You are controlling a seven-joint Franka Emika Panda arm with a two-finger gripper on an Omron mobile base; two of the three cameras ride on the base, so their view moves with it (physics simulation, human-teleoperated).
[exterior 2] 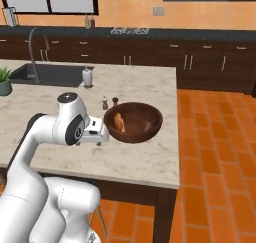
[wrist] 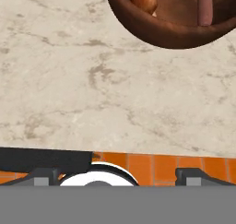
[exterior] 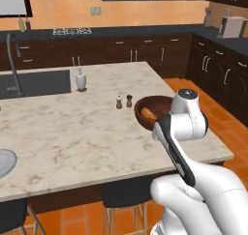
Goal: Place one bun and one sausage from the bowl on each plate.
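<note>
The dark brown wooden bowl [exterior 2: 145,114] stands near the counter's right edge, partly behind my arm in the left base view [exterior: 145,103]. A golden bun [exterior 2: 119,121] leans against its left wall, and a pinkish sausage [wrist: 205,6] lies further inside. My gripper [exterior 2: 95,138] hangs just left of the bowl, over bare marble by the counter's front edge. It is open [wrist: 120,176], its tips wide apart with nothing between them. A slice of the pale grey-white plate [exterior: 4,162] shows at the far left of the counter. The tan-orange plate is out of view.
Salt and pepper shakers [exterior: 124,101] stand just behind the bowl. A white soap dispenser [exterior: 81,79] sits beside the sink [exterior: 34,82] with its tap. A potted plant [exterior 2: 4,82] is at the far left. Dark stools [exterior: 123,195] stand below the counter's front edge.
</note>
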